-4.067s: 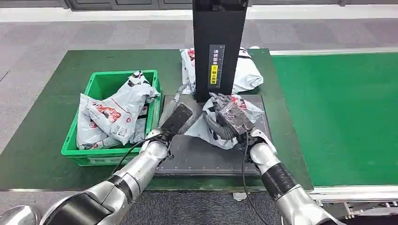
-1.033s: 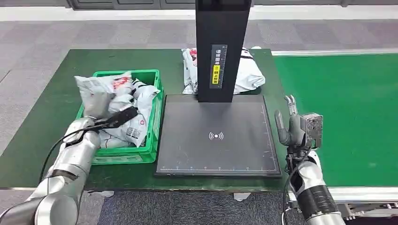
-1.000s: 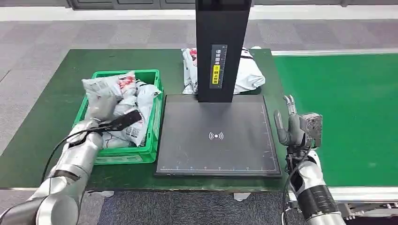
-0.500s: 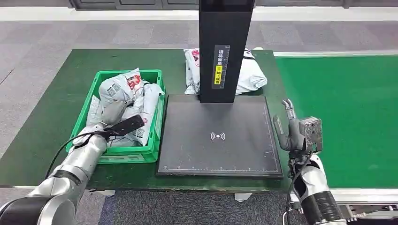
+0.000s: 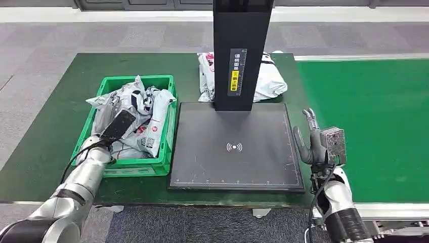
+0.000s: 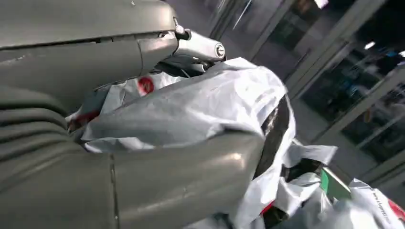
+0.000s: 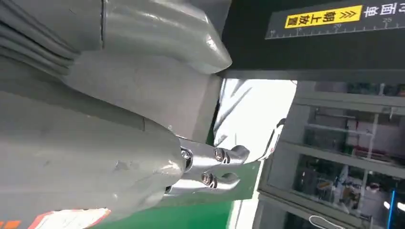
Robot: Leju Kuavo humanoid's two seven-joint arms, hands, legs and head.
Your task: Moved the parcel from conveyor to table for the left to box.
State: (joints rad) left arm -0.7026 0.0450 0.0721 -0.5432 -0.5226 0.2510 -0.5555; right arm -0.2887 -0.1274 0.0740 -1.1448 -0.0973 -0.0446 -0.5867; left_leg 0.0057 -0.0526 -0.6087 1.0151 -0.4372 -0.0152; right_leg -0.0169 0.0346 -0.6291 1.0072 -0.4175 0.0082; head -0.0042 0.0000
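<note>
Open against a crumpled grey plastic mailer parcel (image 5: pixel 132 99) just ahead of it inside the green plastic crate (image 5: pixel 167 147), the left hand (image 5: pixel 112 123) is nearer; the right hand (image 5: pixel 309 143) hangs open, far across the green worktop (image 5: pixel 50 126)

We look down on grey carpet tiles (image 5: pixel 35 38) beyond a green-topped table (image 5: pixel 60 71); glazed partitions (image 6: pixel 348 71) reflect ceiling lights.

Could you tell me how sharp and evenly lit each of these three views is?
Head view: sharp, evenly lit, soft shadows around the green crate. Left wrist view: the left robot hand and grey parcel are clear, the background blurred. Right wrist view: the right robot hand is close and soft, with a blown-out white patch.
</note>
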